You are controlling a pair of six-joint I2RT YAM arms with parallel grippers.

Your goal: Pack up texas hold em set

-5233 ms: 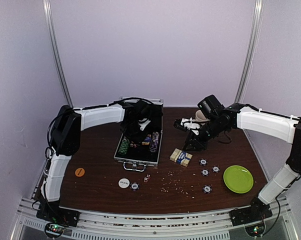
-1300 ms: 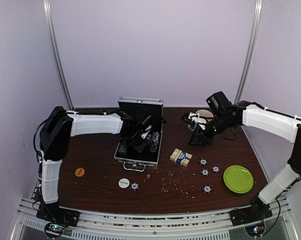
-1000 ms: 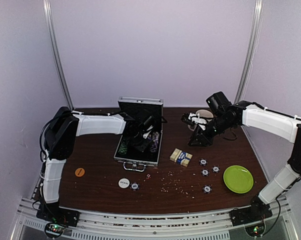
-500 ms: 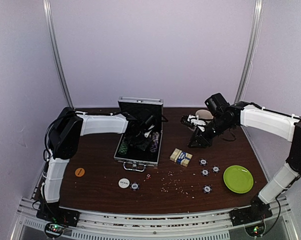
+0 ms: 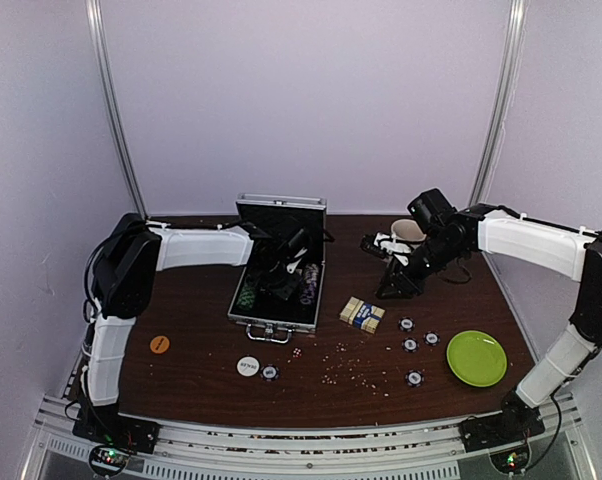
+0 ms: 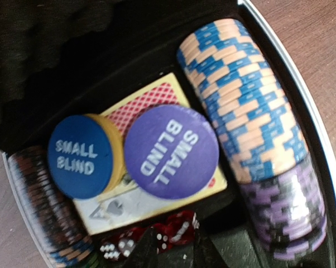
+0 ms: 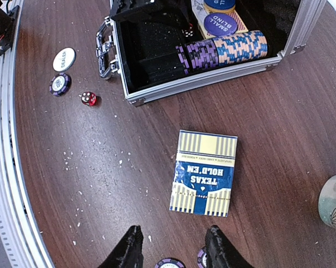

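The silver case [image 5: 271, 322] stands open, lid up, with chip stacks [image 6: 246, 111], two "small blind" discs [image 6: 171, 151], a card and red dice [image 6: 176, 231] inside. My left gripper [image 5: 281, 283] is down in the case, its jaws [image 6: 173, 254] close around one red die. My right gripper [image 5: 391, 285] hovers open and empty [image 7: 173, 248] above the table, just short of the blue-cream card deck [image 7: 204, 173] [image 5: 362, 313]. Loose dark chips [image 5: 410, 345] lie right of the deck, and one [image 5: 270, 372] lies near the white disc [image 5: 248, 367]. A red die [image 5: 295, 354] and an orange disc [image 5: 159, 344] lie on the table.
A lime green plate [image 5: 476, 357] sits front right. A cream mug [image 5: 408, 232] stands behind my right gripper. White crumbs are scattered on the brown tabletop in front of the case.
My left gripper has gone down from above the case into it and now holds still. My right arm has lifted back, then drifted slightly left. Of the red dice on the table in front of the case, only one is left.
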